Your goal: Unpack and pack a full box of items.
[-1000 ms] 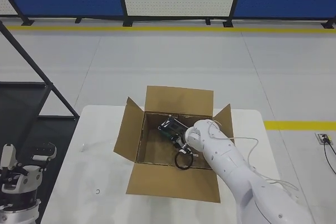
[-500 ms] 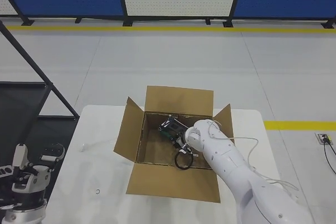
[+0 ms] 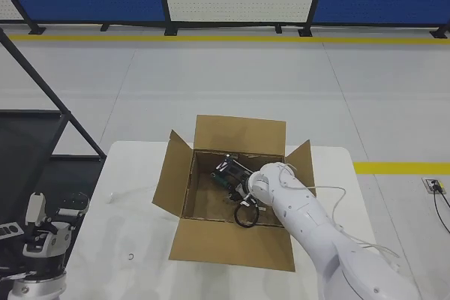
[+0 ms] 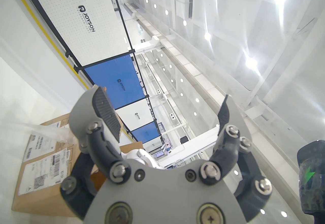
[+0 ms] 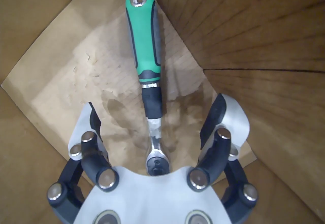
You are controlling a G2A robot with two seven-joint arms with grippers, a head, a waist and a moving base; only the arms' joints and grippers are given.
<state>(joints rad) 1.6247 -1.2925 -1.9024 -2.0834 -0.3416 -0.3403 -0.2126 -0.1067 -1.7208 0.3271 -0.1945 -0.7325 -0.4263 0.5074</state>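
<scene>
Your right gripper (image 5: 156, 105) hangs spread over what looks like a green-handled ratchet (image 5: 144, 39) inside the box (image 3: 238, 135) on the white table (image 3: 127, 217). Your left gripper (image 4: 162, 98) gapes empty toward the ceiling lights (image 4: 251, 62).

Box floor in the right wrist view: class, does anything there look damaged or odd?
Yes. The box floor has a pale scuffed patch where the paper surface looks torn away, and a darker stain beside the ratchet. The ratchet itself looks undamaged.
</scene>
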